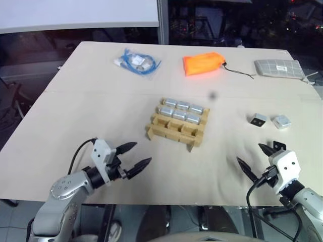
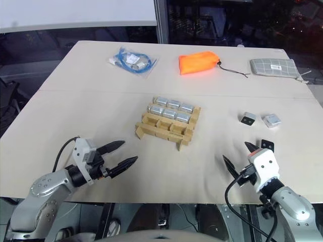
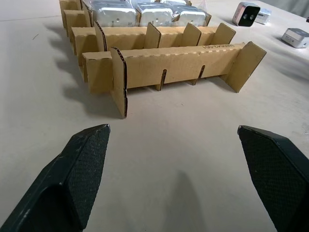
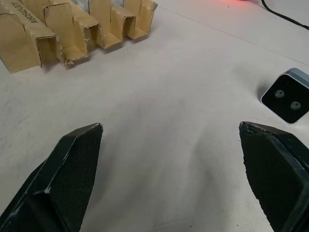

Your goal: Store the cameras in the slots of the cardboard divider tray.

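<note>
The cardboard divider tray point(image 1: 171, 132) sits mid-table. Several silver cameras point(image 1: 180, 110) fill its two far rows, and its near row of slots stands empty point(image 3: 183, 67). Two loose cameras lie to the right of the tray, one showing its black face point(image 1: 258, 120) and one silver point(image 1: 281, 121). A third small dark block point(image 2: 267, 144) lies just beyond my right gripper. My left gripper point(image 1: 143, 153) hovers open near the front edge, left of the tray. My right gripper point(image 1: 249, 153) hovers open near the front right, with a black-faced camera point(image 4: 287, 96) lying beside it. Neither holds anything.
Along the far side of the beige table point(image 1: 75, 111) lie a bagged blue cable point(image 1: 136, 61), an orange fabric pouch point(image 1: 203, 63) with a cord, and a flat grey quilted pouch point(image 1: 278, 67). The table's front edge runs just under both grippers.
</note>
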`<move>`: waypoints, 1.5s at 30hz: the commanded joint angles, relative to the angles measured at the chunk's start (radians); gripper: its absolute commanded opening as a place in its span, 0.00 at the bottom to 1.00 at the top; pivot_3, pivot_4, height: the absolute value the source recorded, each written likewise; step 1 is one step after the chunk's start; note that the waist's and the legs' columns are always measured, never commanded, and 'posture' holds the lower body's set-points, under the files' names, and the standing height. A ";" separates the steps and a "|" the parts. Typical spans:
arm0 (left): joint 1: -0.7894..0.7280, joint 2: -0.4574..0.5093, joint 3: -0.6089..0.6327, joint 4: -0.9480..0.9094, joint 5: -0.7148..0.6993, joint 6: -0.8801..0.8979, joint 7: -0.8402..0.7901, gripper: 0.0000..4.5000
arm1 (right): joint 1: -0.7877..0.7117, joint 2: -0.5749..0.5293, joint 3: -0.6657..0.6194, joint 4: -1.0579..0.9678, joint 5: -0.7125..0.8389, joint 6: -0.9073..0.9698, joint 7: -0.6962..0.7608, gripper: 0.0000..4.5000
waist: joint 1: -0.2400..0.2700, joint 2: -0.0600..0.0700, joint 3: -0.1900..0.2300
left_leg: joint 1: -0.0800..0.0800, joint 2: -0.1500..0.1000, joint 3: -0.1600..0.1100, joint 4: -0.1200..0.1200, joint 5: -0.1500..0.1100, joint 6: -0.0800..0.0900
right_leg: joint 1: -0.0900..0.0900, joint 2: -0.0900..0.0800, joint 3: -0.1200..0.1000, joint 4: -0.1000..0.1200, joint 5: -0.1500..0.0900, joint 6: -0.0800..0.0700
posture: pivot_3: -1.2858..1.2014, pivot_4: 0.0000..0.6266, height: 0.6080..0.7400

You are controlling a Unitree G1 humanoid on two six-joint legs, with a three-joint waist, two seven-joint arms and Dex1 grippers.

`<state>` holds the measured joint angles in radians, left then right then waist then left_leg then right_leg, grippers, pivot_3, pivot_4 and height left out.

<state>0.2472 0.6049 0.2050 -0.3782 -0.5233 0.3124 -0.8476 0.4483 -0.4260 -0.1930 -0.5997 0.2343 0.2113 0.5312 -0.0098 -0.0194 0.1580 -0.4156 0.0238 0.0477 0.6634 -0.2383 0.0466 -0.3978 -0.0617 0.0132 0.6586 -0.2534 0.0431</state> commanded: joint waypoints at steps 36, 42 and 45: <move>-0.246 0.082 -0.117 -0.149 -0.211 0.023 -0.296 1.00 | -0.309 0.136 -0.227 -0.059 0.037 0.806 -0.433 0.49 | -0.001 0.001 -0.001 | 0.000 -0.002 0.004 -0.008 0.003 0.005 | -0.003 0.008 0.000 -0.002 -0.001 0.000 | 0.52 0.24 1.00; -0.314 0.048 -0.136 -0.153 -0.202 0.096 -0.159 1.00 | -0.296 0.108 -0.178 -0.080 0.001 0.733 -0.430 0.41 | -0.001 0.001 -0.001 | 0.000 -0.002 0.004 -0.008 0.003 0.005 | -0.003 0.009 0.000 -0.002 -0.001 0.000 | 0.52 0.24 1.00; -0.401 0.016 -0.146 -0.157 -0.257 0.254 0.005 1.00 | -0.280 0.035 -0.093 -0.129 -0.044 0.552 -0.352 0.41 | -0.001 0.001 0.000 | 0.000 -0.002 0.004 -0.008 0.003 0.005 | -0.003 0.009 0.000 -0.002 -0.002 0.001 | 0.52 0.24 1.00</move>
<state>-0.1251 0.6275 0.0639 -0.4936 -0.7398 0.4994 -0.9178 0.1749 -0.3674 -0.3057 -0.6555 0.2115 0.8730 0.1417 -0.0108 -0.0181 0.1575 -0.4156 0.0218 0.0515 0.6556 -0.2351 0.0521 -0.4005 -0.0521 0.0129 0.6566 -0.2551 0.0448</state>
